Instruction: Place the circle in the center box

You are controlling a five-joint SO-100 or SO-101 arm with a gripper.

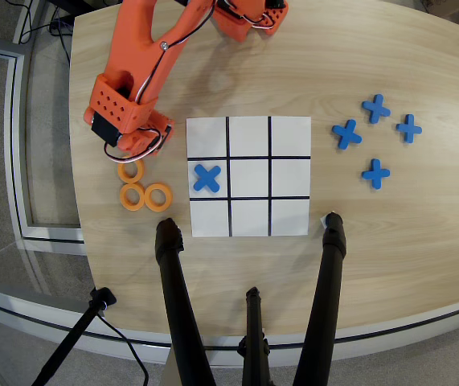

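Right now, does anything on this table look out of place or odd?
Nothing looks damaged or spilled. One blue cross already sits in the grid's left middle square, while the center box is empty. The gripper is just behind the orange rings beside the sheet.

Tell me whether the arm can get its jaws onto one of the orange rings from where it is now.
Probably yes. The gripper is low, just behind the top orange ring, and nothing lies between them. Two more rings sit just below in the overhead view. The jaws are slightly open and closing.
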